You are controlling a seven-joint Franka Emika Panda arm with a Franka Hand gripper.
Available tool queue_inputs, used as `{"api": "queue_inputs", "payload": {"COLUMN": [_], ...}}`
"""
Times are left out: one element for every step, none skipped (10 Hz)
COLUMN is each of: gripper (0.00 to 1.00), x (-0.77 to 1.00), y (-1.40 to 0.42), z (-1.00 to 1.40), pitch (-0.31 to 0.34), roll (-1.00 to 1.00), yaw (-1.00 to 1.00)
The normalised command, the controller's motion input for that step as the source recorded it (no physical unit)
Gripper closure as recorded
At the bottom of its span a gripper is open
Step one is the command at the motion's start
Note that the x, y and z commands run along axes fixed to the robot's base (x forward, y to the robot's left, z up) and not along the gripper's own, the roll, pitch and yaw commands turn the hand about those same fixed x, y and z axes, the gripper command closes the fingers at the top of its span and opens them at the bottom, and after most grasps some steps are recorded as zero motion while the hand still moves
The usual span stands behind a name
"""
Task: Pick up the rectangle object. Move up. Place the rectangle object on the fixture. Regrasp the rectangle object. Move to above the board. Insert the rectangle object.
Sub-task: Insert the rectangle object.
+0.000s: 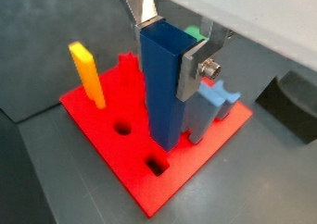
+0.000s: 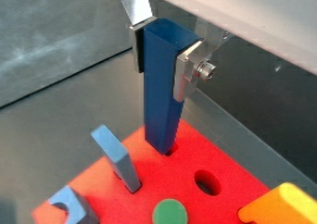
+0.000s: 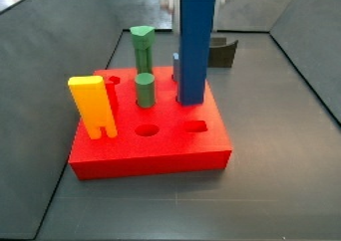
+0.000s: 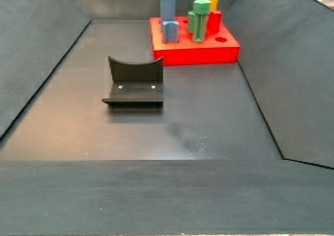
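Note:
The rectangle object (image 1: 164,80), a tall dark blue bar, hangs upright with its lower end above the red board (image 1: 111,146). My gripper (image 1: 168,44) is shut on the bar's top, one silver finger flat against each side. Both wrist views show this grip, with the gripper (image 2: 164,47) on the bar (image 2: 161,98) above the board (image 2: 235,168). In a side view the bar (image 3: 193,46) rises well above the other pegs on the board (image 3: 147,155). The black fixture (image 4: 133,84) sits empty on the floor, apart from the board (image 4: 196,53).
A yellow peg (image 3: 91,106), two green pegs (image 3: 143,51) and a paler blue block (image 1: 213,103) stand in the board around the bar. Open holes (image 3: 148,130) lie near the board's front edge. Dark sloping walls enclose the floor.

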Motion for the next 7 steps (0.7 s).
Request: {"api": "queue_inputs", "payload": {"gripper": [1.00, 1.00, 1.00, 1.00, 1.00, 1.00, 1.00], "x": [0.00, -0.02, -0.14, 0.00, 0.04, 0.03, 0.06], "y": [-0.03, -0.07, -0.18, -0.19, -0.15, -0.13, -0.01], "z": [-0.56, -0.42, -0.24, -0.23, -0.21, -0.20, -0.23], "pitch": [-0.260, -0.259, -0.217, -0.151, -0.089, -0.083, -0.051], "roll": [-0.08, -0.04, 0.00, 0.00, 0.00, 0.00, 0.00], "yaw": [0.00, 0.03, 0.16, 0.11, 0.08, 0.07, 0.00]}}
